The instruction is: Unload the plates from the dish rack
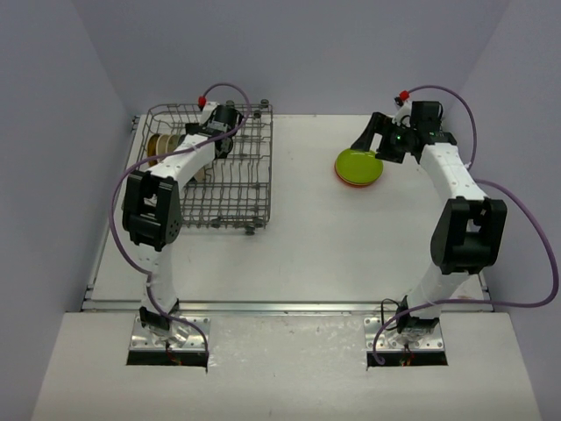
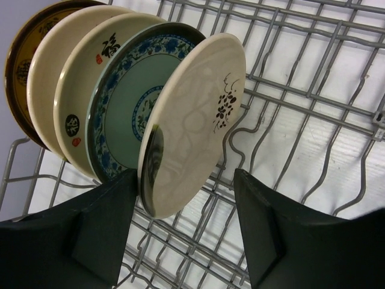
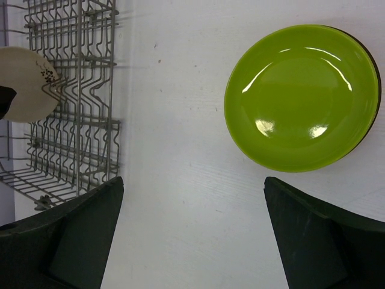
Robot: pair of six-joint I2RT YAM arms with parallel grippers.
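Several plates stand on edge in the dish rack [image 2: 301, 90]. The nearest one is a beige plate with a black flower mark [image 2: 192, 114]. Behind it stand a teal-patterned plate [image 2: 129, 111], two beige ones with black characters [image 2: 84, 78] and a brown-rimmed one [image 2: 18, 66]. My left gripper [image 2: 183, 208] is open and straddles the lower rim of the nearest plate. The rim lies close against the left finger [image 2: 90, 235], with a wide gap to the right finger [image 2: 289, 235]. A lime green plate [image 3: 301, 96] lies on a stack on the table. My right gripper [image 3: 192, 223] hangs open beside it, holding nothing.
The dish rack [image 1: 241, 189] fills the back left of the table, with the left arm reaching over it. The stack with the lime plate [image 1: 358, 165] sits at the back right, an orange edge showing beneath. Grey walls close in on three sides.
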